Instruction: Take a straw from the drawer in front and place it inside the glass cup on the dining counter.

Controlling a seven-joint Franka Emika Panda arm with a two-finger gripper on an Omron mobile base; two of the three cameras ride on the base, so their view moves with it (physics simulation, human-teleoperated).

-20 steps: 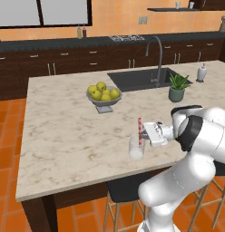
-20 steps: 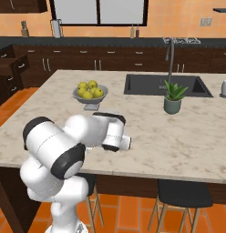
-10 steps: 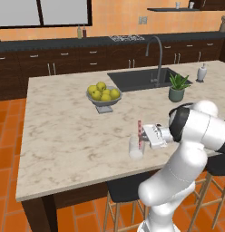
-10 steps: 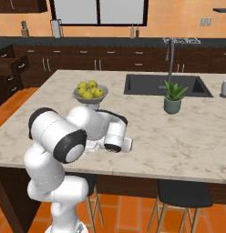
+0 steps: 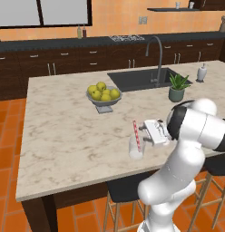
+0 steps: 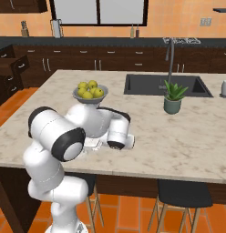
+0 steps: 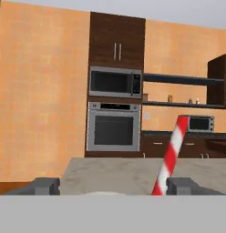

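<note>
Beige veined marble island (image 5: 64,136) in an orange-walled kitchen: the thin red-and-white striped straw (image 5: 136,134) stands tilted in the small clear glass cup (image 5: 135,148), just ahead of the robot's claw (image 5: 146,132), whose jaws stand spread, gripping nothing; placement looks complete, only withdrawal apparently left

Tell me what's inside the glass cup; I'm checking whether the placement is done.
The straw stands in the glass cup, leaning, its upper part sticking out above the rim. Its lower end, down inside the cup, can't be made out.
</note>
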